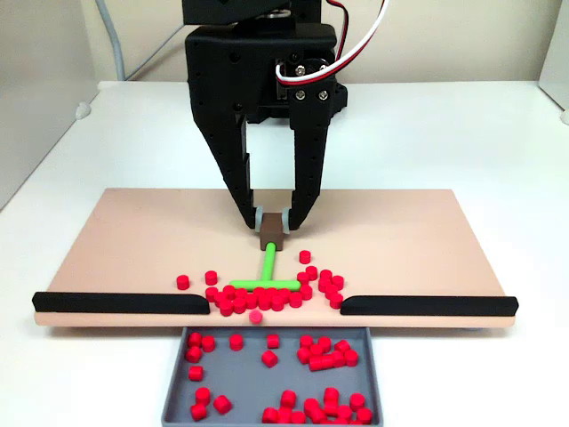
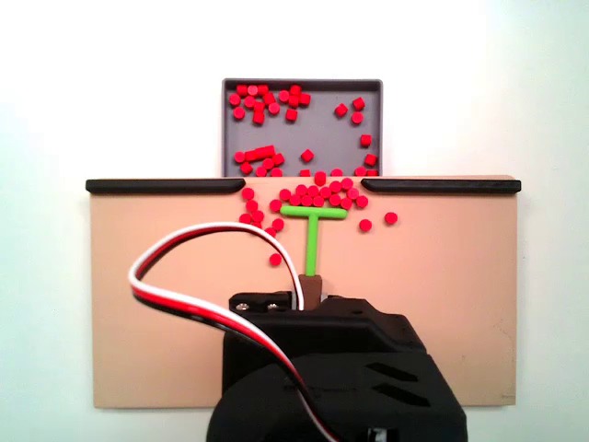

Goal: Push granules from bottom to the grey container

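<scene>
Dozens of granules [image 1: 267, 301] bunch at the gap before the grey container [image 1: 174, 384]; the gripper [image 1: 269, 221] clamps the green T-pusher's [image 1: 266, 283] brown handle. Strays beside the crossbar may slip past, behind the black strips [image 1: 120, 302].

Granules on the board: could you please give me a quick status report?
Gripper shut on pusher. Granules bunched at the gap between the black strips, many already in the tray. A few strays beside the pusher.

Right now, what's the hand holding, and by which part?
The hand grips the green T-shaped pusher by the brown block at its stem's top end; the crossbar sits among the granules.
</scene>
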